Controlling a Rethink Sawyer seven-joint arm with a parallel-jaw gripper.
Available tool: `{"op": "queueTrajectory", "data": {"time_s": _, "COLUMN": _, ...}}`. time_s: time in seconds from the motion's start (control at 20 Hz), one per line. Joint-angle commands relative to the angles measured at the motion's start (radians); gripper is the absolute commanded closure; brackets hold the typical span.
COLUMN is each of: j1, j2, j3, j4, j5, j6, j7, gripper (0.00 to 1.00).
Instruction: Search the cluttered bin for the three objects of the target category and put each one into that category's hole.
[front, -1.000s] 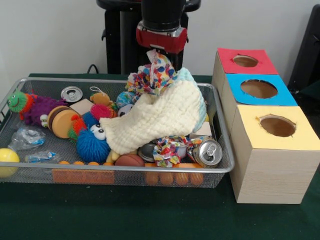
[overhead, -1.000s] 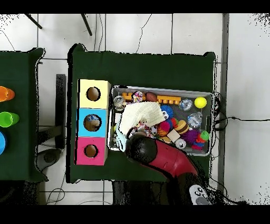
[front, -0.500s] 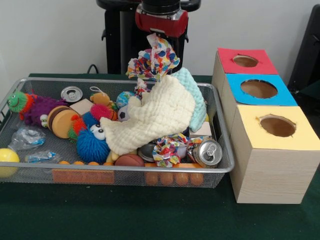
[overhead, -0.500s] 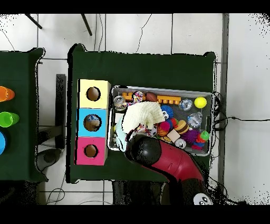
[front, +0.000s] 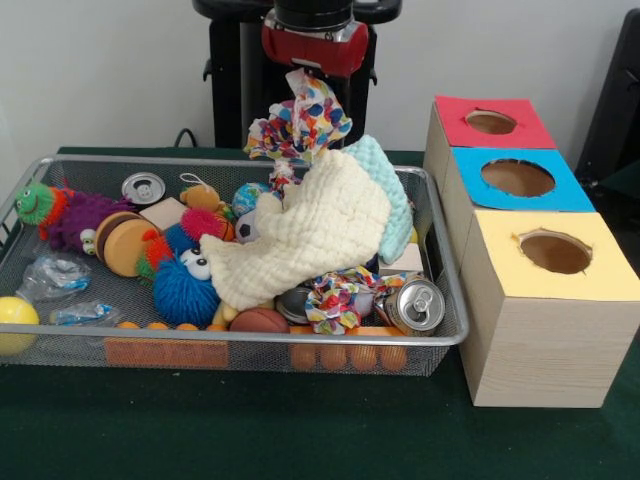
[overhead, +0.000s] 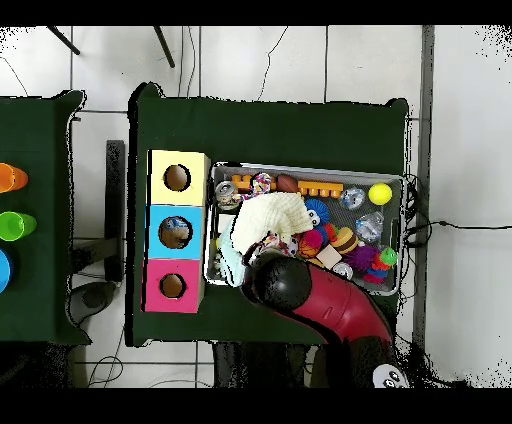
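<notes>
Front view shows the tool (front: 305, 78) at the top edge, clamped on a multicoloured crumpled wrapper (front: 297, 122) that hangs from it above the wire bin (front: 445, 300). The wrapper is thin and paper-like, speckled red, blue, yellow and white. Below it a cream cloth (front: 315, 235) drapes over the clutter, a drink can (front: 415, 304) lying at the bin's near rim. Beside the bin stand the red box (front: 488, 122), blue box (front: 518, 178) and yellow box (front: 548, 300), each holed, on the dark green counter (front: 250, 430) before a pale wall. No writing is legible.

White wall (front: 100, 70), tiled floor (overhead: 260, 60) (cables trailing).
</notes>
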Motion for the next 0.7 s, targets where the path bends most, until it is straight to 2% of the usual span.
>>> {"op": "queueTrajectory", "data": {"time_s": 0.05, "j1": -0.023, "j2": 0.015, "j3": 0.044, "j4": -0.060, "j5": 0.025, "j6": 0.064, "j7": 0.122, "gripper": 0.00}}
{"op": "queueTrajectory", "data": {"time_s": 0.7, "j1": -0.005, "j2": 0.002, "j3": 0.039, "j4": -0.034, "j5": 0.029, "j6": 0.050, "j7": 0.144, "gripper": 0.00}}
